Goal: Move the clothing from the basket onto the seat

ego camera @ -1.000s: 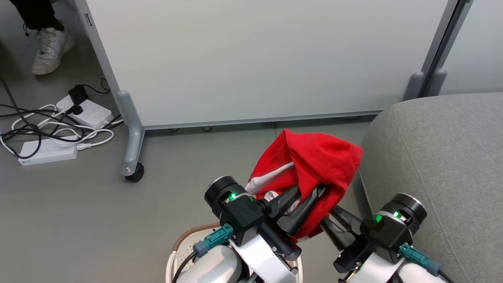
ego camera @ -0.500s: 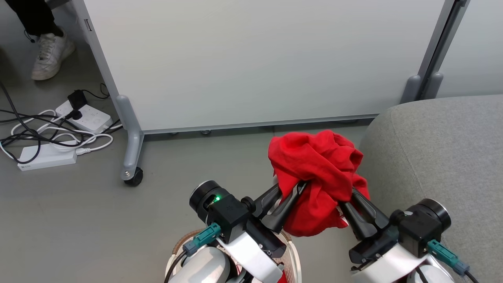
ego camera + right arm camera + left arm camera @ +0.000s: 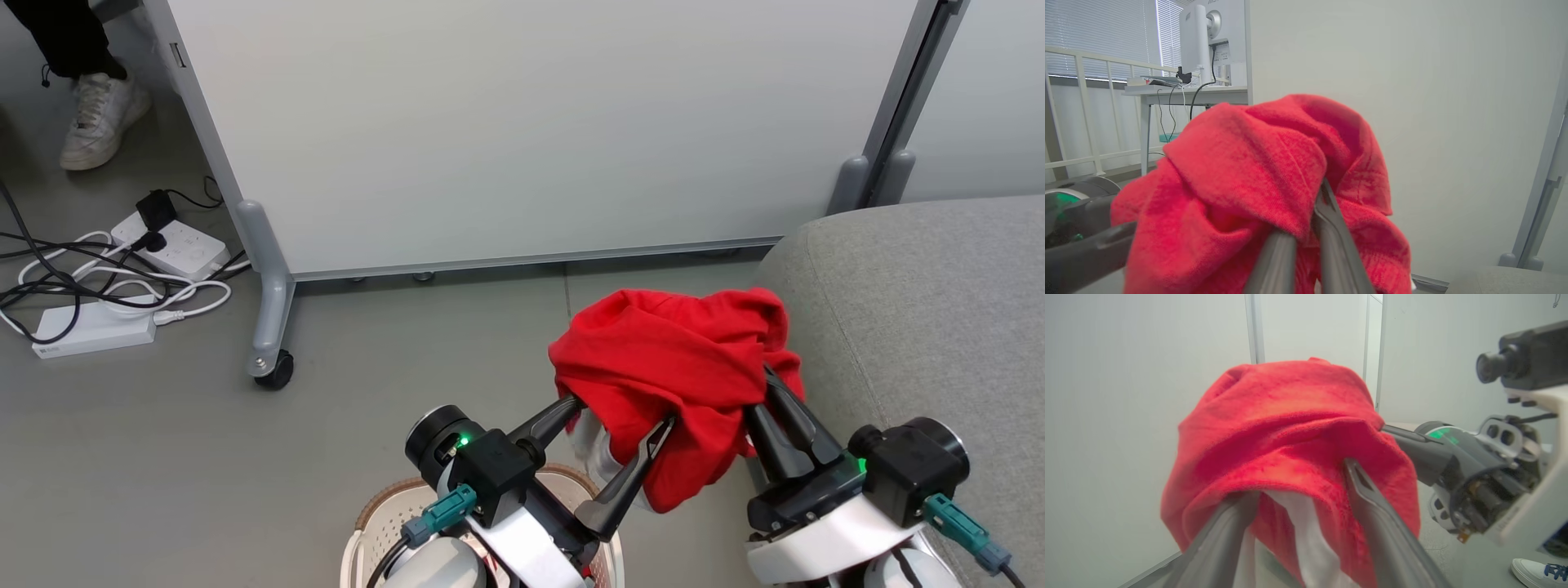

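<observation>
- The red clothing (image 3: 678,359) hangs bunched in the air over the grey floor (image 3: 163,457). It is above and to the right of the basket (image 3: 384,502) and just beside the seat (image 3: 922,310); its right edge overlaps the seat's rounded left corner in the head view.
- Whether the fabric touches the seat cannot be told.
- The right gripper (image 3: 771,392) is clamped on the clothing, its two dark fingers pressed together with a red fold pinched between them.
- The left gripper (image 3: 623,411) has its fingers spread wide apart; cloth drapes over one tip, the other shows bare against it, and a strip of white fabric hangs down between them.
- The basket sits at the bottom edge of the head view, under the left arm, with its brown rim and perforated cream wall showing.
- The pale wheeled partition panel (image 3: 522,122) stands behind the clothing.
- Power strips (image 3: 90,327) with tangled cables lie on the floor at the far left, near a person's white shoe (image 3: 98,122).
</observation>
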Motion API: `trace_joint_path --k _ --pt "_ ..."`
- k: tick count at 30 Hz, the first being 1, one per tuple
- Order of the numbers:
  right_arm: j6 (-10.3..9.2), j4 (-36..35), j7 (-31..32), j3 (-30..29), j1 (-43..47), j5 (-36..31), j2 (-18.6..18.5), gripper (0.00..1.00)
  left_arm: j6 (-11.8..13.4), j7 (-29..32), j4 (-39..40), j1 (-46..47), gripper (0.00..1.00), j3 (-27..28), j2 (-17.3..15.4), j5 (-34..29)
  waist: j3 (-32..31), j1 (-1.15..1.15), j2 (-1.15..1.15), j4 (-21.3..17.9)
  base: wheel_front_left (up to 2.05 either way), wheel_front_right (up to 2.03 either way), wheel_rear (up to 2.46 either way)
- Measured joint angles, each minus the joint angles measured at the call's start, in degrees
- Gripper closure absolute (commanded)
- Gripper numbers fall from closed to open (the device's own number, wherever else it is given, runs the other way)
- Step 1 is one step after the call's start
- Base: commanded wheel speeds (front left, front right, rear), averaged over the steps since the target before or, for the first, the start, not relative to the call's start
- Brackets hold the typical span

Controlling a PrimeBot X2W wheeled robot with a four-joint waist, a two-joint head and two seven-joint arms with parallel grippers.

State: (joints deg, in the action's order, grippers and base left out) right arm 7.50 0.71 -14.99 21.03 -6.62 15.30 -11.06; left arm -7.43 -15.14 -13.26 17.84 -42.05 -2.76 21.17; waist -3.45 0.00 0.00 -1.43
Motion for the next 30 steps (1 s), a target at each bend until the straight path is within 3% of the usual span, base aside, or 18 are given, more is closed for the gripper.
trace_joint_path --k 22,30 --pt "-0.01 1.1 0.0 -15.29 2.3 -2.33 0.83 1.0 0.0 0.01 -1.86 -3.63 0.0 -1.16 -0.23 -3.26 0.7 0.0 0.0 -0.4 0.0 0.0 0.0" --pt "-0.01 3.26 0.0 -18.89 4.7 -2.82 1.82 1.0 0.0 0.0 -2.43 -6.25 0.0 -2.64 -2.19 -3.02 0.93 0.0 0.0 -0.98 0.0 0.0 0.0"
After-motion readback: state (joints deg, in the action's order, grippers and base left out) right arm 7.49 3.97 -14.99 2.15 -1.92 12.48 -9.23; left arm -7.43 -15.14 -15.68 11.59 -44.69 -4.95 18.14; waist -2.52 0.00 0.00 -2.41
